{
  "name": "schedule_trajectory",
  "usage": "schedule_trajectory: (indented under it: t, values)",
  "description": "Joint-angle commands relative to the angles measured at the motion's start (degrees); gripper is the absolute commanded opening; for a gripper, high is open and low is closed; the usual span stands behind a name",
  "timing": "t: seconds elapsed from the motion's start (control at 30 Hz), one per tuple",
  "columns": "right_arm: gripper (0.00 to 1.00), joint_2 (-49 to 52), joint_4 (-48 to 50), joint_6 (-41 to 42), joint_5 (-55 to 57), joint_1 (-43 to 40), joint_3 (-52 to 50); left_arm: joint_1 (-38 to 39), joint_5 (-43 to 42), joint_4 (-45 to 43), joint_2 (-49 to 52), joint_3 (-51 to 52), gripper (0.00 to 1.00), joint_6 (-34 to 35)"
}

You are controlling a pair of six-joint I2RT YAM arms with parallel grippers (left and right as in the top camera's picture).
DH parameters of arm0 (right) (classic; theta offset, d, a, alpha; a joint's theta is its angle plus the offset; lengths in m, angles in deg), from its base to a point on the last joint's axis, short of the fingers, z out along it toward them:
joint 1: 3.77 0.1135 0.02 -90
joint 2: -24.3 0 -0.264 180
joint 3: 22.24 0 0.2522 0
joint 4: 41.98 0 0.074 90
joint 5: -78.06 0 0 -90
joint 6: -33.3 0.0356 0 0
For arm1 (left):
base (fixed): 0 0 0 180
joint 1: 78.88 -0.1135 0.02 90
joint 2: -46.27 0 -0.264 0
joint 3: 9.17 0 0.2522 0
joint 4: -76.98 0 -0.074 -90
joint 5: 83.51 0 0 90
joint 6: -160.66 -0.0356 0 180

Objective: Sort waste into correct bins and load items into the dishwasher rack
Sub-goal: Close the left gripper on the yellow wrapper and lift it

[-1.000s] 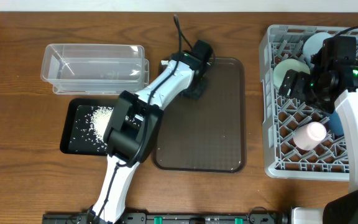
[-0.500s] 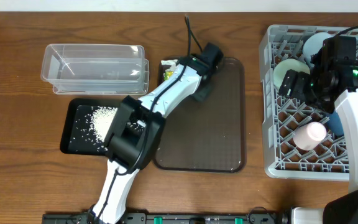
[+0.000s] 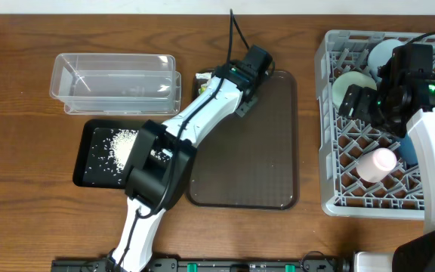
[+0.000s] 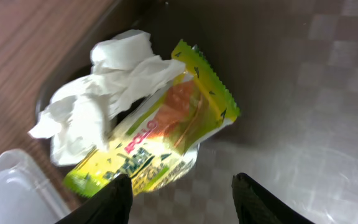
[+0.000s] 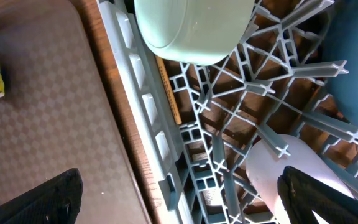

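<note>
Your left gripper (image 4: 182, 198) has let its jaws part since a second ago. They now stand apart with nothing between them, just short of the yellow wrapper (image 4: 160, 134), which lies against the crumpled tissue (image 4: 98, 102). From overhead, the wrist of the left arm (image 3: 202, 113) has swung right, toward the far edge of the brown tray (image 3: 270, 166). More of the tissue and wrapper now shows beside the arm at the tray's far-left corner.
</note>
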Motion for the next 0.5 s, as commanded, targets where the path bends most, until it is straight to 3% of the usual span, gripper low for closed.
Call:
schedule_trajectory:
  t: [0.0,0.47]
  values:
    - [0.99,-0.5,0.0,0.7,-0.1,-0.1,0.1,-0.2,0.1,-1.4,2.8,0.1,0.55,-1.6]
    - [0.99,-0.5,0.0,0.7,-0.1,-0.1,0.1,-0.5,-0.8,-4.7,5.6,0.2,0.55,-1.6]
